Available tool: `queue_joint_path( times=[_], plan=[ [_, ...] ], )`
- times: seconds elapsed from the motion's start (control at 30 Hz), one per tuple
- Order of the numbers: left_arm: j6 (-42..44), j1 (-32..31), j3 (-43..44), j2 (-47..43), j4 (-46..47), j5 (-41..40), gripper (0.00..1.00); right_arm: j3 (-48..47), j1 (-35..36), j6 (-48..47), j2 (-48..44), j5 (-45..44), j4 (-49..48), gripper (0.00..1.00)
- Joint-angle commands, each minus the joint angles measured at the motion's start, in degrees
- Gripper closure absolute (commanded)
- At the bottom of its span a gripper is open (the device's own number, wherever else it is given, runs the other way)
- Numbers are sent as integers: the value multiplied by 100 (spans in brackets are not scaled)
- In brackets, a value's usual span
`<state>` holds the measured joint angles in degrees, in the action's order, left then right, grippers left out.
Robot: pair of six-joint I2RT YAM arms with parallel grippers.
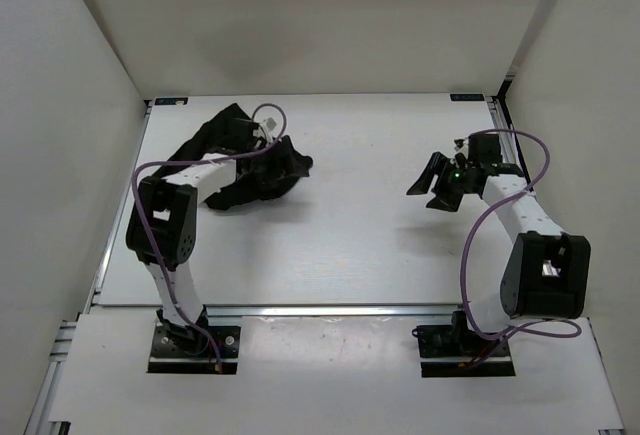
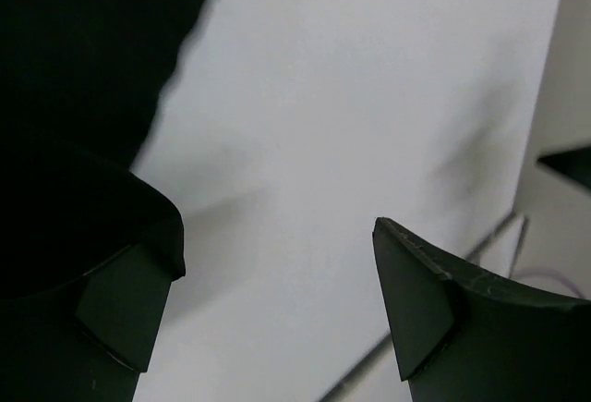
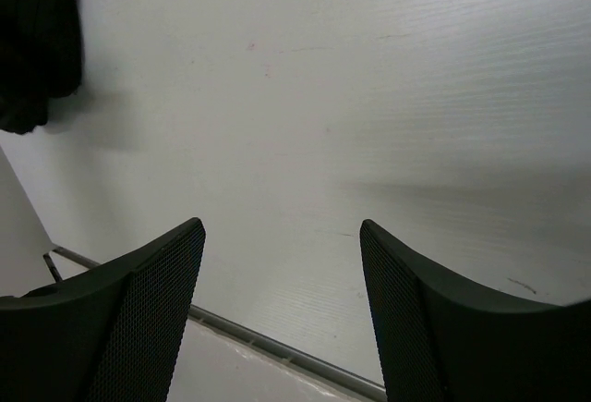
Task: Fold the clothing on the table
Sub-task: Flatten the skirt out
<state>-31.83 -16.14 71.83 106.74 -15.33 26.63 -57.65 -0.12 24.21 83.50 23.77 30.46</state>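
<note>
The clothing [image 1: 235, 160] is a black skirt lying bunched in a crumpled heap at the back left of the white table [image 1: 350, 245]. My left gripper [image 1: 283, 158] hovers over the heap's right edge. In the left wrist view this gripper [image 2: 277, 236] is open, with only bare table between its fingers [image 2: 416, 300], and the clothing [image 2: 83, 69] fills the upper left beside the left finger. My right gripper [image 1: 435, 183] hangs open above bare table at the right. From the right wrist, that gripper [image 3: 282, 231] holds nothing, and the clothing [image 3: 37, 42] shows only at the far top left.
White walls [image 1: 80, 75] close in the table on the left, back and right. An aluminium rail [image 3: 277, 351] runs along the table edge. Purple cables [image 1: 480, 225] loop beside both arms.
</note>
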Motion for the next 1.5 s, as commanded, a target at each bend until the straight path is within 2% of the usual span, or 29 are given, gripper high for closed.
queue_joint_path(
  times=[0.0, 0.07, 0.13, 0.17, 0.23, 0.27, 0.33, 0.4, 0.47, 0.5, 0.57, 0.63, 0.7, 0.8, 0.83, 0.9, 1.03, 1.07, 1.17, 1.27, 1.47],
  plan=[
    [-340, -617, -747, -662, 572, 1370, 6, 95, -269, -39, -378, 57, -83, 26],
    [-874, -1178, -1074, -707, 1197, 2096, 6, 113, -357, -39, -318, 84, -110, 27],
    [-1323, -1530, -1207, -663, 2302, 2720, 6, -61, -331, -83, -204, 40, -32, 26],
    [-1021, -1619, -954, -628, 1941, 2777, 6, -88, -339, -118, -116, 49, -14, 26],
    [-659, -1577, -663, -698, 1543, 2916, 1, -299, -278, -214, 33, 40, 74, 26],
    [-918, -1454, -688, -742, 1951, 3388, 1, -378, -208, -223, 121, -3, 74, 26],
    [-1412, -1147, -837, -1030, 2332, 3507, 1, -466, -103, -259, 254, -13, 136, 26],
    [-934, -534, -926, -1355, 1581, 2859, 2, -572, 3, -258, 455, 31, 75, 26],
    [-432, 2, -917, -1716, -76, 1519, 1, -651, 99, -224, 508, 40, 31, 26],
    [-264, 319, -917, -1805, -493, 1129, 1, -643, 152, -223, 492, 49, 13, 27],
    [394, 724, -838, -1885, -1836, -231, 1, -686, 214, -197, 491, 58, -83, 26],
    [792, 990, -811, -1937, -2410, -921, 1, -695, 293, -118, 535, 110, -241, 27],
    [872, 1261, -1004, -2069, -2335, -1177, 2, -757, 380, -126, 675, 180, -329, 27],
    [330, 1438, -1549, -2384, -1115, -626, 1, -1107, 556, -118, 1104, 181, -365, 28],
    [257, 1438, -1645, -2394, -625, -668, 1, -1334, 592, -170, 1220, 120, -269, 28],
    [186, 1290, -1297, -2053, -243, -625, 1, -1784, 645, -241, 1641, -56, -67, 30],
    [502, 1035, -435, -981, -66, -914, 1, -2514, 794, -197, 2317, -592, 188, 33],
    [564, 912, 428, -484, -127, -923, 1, -2984, 907, -180, 2755, -723, 380, 35],
    [713, 789, 1146, 30, -382, -1064, 1, -3594, 1136, -215, 3319, -1076, 751, 37],
    [714, 735, 1368, 251, -453, -1099, 1, -3762, 1268, -197, 3637, -1305, 918, 38],
    [670, 823, 1123, 304, -374, -985, 2, -3236, 1366, 268, 3769, -1024, 690, 38]
  ],
)
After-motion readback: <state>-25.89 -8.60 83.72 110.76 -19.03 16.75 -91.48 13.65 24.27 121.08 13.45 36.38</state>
